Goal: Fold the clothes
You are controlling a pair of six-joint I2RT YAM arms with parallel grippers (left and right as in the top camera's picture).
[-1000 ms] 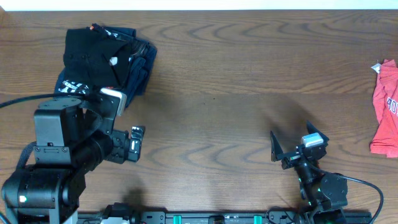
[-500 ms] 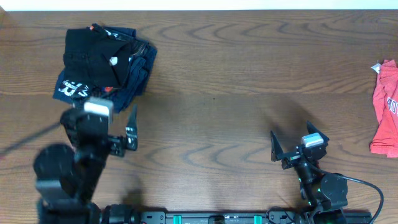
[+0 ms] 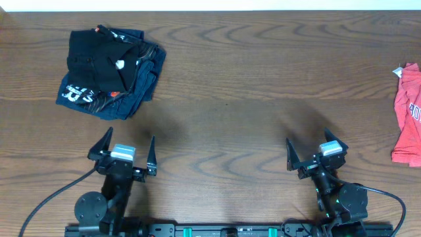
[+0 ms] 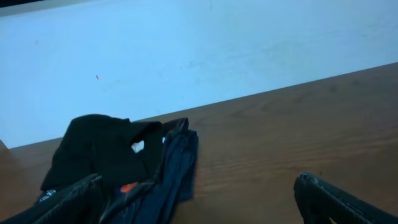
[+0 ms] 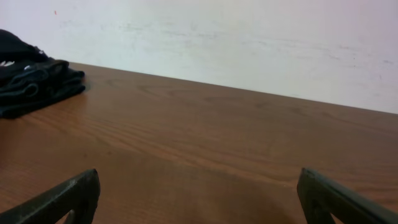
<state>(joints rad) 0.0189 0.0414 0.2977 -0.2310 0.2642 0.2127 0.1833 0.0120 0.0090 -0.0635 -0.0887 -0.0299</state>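
A folded black T-shirt (image 3: 99,56) with a small white logo lies on top of a folded navy printed garment (image 3: 122,89) at the table's far left. Both show in the left wrist view, the black one (image 4: 99,149) over the navy one (image 4: 177,165), and the pile shows in the right wrist view (image 5: 31,78). A red garment (image 3: 409,115) lies at the right edge. My left gripper (image 3: 125,148) is open and empty near the front edge, well short of the pile. My right gripper (image 3: 316,148) is open and empty at the front right.
The wooden table (image 3: 250,85) runs to a white wall at the back. A black cable (image 3: 52,197) trails from the left gripper toward the front left.
My left arm has turned and come down a little with its jaws open. The right arm has not moved.
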